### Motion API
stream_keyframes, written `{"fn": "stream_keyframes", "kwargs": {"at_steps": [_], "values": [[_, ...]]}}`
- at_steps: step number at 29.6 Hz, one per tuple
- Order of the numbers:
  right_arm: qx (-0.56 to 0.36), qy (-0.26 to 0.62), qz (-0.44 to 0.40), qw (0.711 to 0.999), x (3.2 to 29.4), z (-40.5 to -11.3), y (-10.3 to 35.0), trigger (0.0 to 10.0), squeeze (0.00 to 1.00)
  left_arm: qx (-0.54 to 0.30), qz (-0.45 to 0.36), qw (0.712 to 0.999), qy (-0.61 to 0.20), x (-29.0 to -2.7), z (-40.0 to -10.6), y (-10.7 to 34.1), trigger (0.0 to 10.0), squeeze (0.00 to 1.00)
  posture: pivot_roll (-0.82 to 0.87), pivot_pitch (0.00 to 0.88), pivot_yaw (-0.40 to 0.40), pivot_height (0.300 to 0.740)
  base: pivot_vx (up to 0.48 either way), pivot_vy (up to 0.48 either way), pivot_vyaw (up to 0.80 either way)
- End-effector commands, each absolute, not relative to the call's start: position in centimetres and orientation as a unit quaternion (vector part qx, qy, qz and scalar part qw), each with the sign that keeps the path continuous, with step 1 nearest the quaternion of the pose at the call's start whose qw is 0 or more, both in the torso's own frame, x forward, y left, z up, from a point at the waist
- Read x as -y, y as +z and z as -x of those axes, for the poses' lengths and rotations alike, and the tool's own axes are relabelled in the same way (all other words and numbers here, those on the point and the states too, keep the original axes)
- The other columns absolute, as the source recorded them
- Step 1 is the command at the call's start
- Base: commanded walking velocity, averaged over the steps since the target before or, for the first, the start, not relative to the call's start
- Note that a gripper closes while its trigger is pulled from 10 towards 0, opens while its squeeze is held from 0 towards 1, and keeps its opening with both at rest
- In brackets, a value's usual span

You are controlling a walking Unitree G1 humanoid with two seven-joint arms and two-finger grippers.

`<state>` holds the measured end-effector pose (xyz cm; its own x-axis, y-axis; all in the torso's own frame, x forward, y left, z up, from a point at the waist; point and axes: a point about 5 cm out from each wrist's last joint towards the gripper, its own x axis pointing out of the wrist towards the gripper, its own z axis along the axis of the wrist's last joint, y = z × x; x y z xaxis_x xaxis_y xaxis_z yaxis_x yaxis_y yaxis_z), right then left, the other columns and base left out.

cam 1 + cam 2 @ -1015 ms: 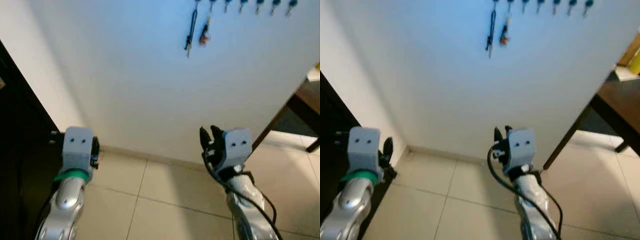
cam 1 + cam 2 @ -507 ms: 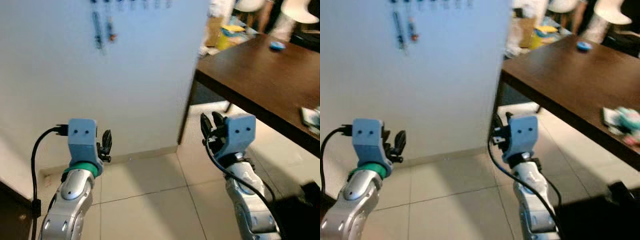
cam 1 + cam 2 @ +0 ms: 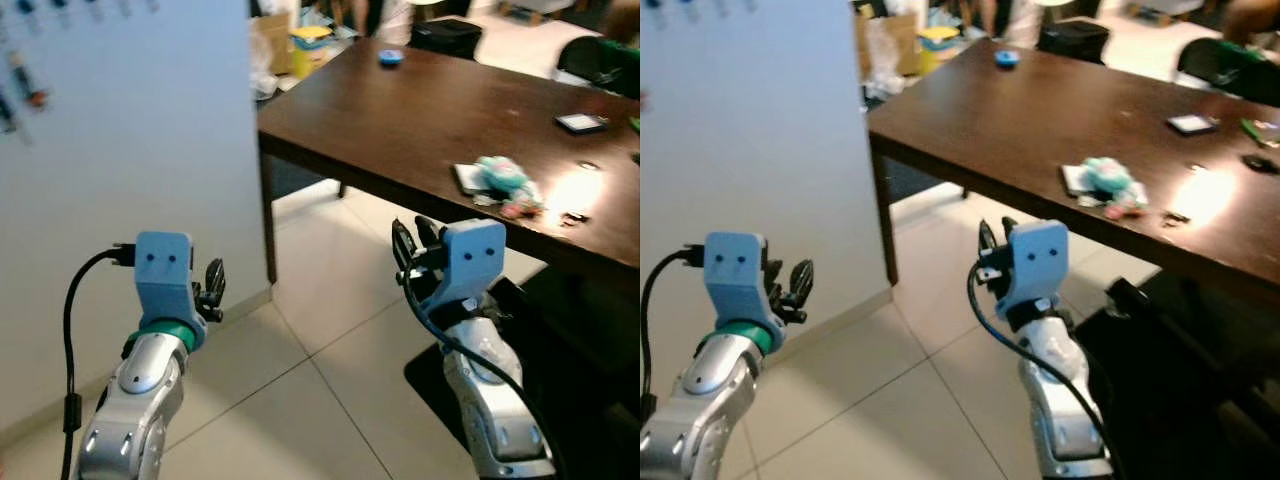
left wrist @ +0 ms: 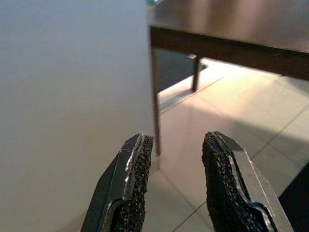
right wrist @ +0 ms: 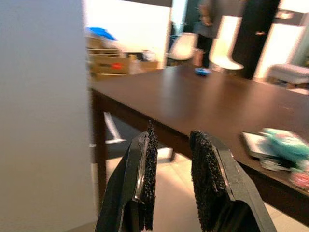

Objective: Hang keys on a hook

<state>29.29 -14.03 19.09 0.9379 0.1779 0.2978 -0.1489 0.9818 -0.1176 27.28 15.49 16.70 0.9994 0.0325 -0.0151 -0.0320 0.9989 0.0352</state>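
Facing glossy dark wooden table point(image 3: 420, 110), gritty-padded left gripper point(image 4: 175, 183) parted, empty

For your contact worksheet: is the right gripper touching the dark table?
Apart. In the left eye view, the right gripper hangs over floor tiles, short of the table edge, fingers open and empty.

Hooks point(image 3: 60, 8) on wall up-left of left gripper point(image 3: 212, 283): blurred, cut by top edge. Teal bundle point(image 3: 500, 176) on table point(image 3: 400, 110): too blurred to identify.
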Motion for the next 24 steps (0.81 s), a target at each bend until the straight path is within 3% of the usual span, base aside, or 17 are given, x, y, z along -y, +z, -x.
{"fn": "stream_keyframes", "kwargs": {"at_steps": [1, 24], "values": [[0.141, 0.090, 0.043, 0.985, 13.7, -29.2, 18.3, 10.0, 0.00, -0.020, -0.041, 0.999, 0.019, -15.8, -27.0, 15.8, 10.0, 0.00, -0.12, 0.007, 0.092, 0.740, 0.000, 0.000, -0.80], [0.115, 0.095, 0.047, 0.988, 13.5, -28.9, 16.7, 10.0, 0.00, -0.021, -0.064, 0.998, 0.011, -15.9, -26.9, 14.8, 10.0, 0.00, -0.13, 0.006, 0.103, 0.740, 0.000, 0.000, -0.80]]}}
